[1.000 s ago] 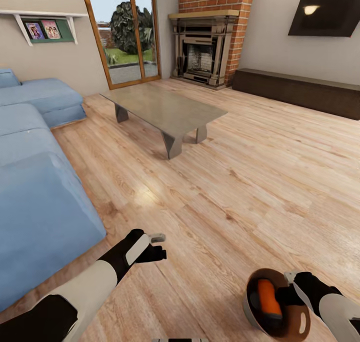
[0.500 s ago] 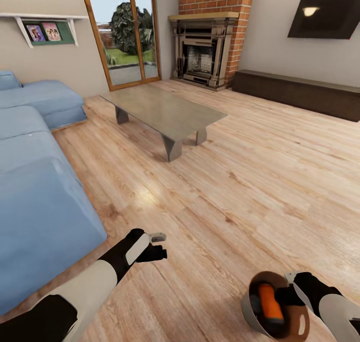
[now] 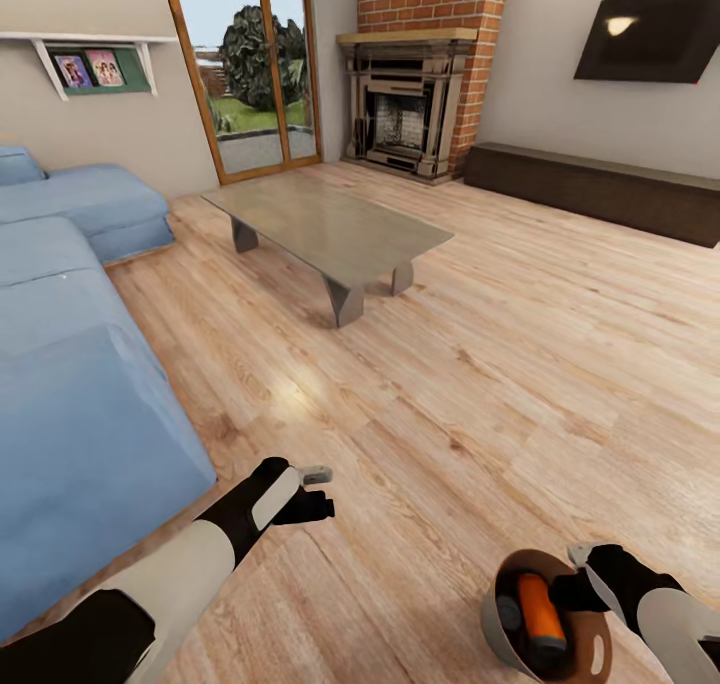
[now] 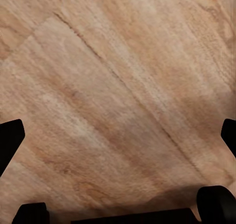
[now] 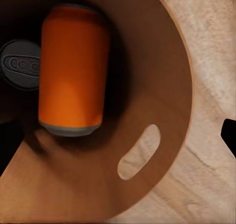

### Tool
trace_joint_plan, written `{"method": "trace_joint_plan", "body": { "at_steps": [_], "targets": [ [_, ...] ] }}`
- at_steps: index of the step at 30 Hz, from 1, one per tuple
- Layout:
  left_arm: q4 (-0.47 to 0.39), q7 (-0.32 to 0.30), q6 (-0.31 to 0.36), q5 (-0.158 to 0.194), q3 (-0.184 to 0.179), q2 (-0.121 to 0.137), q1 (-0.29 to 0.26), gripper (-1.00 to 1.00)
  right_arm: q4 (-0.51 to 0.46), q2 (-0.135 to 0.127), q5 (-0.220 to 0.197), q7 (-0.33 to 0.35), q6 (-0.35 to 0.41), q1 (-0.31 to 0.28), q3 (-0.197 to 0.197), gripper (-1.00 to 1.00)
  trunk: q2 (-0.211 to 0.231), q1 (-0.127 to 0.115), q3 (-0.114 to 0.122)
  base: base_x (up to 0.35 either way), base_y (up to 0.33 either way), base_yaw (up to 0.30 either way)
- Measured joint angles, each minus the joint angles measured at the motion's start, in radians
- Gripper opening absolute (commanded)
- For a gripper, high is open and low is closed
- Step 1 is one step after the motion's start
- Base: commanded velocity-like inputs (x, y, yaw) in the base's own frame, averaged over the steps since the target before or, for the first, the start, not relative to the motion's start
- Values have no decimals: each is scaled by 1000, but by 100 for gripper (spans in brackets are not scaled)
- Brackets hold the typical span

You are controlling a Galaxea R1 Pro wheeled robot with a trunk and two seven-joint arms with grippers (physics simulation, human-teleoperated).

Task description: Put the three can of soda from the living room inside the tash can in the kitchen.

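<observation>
Living room view shifted slightly; right jaws open above bin (image 3: pixel 590 654); left apart.

Light wood plank floor (image 3: pixel 520 364) runs across the room, with a soft glare patch near the sofa. A long blue sofa (image 3: pixel 70 364) fills the left side. A grey coffee table (image 3: pixel 325 219) on angled grey legs stands in the middle distance. At the far wall, a wood-framed glass door (image 3: pixel 250 64) shows greenery outside, beside a brick fireplace (image 3: pixel 410 84). On the right wall hangs a dark TV (image 3: pixel 650 34) above a low dark cabinet (image 3: pixel 600 189). A white shelf (image 3: pixel 90 59) with pictures sits far left.
</observation>
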Motion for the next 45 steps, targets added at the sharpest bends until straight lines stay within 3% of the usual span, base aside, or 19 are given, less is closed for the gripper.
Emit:
{"method": "trace_joint_plan", "body": {
  "at_steps": [45],
  "targets": [
    [-10,0,0,0,-9,0,1,100,-1,2,0,0,-1,1,0,100,315,-172,141,0,0,0]
  ]
}}
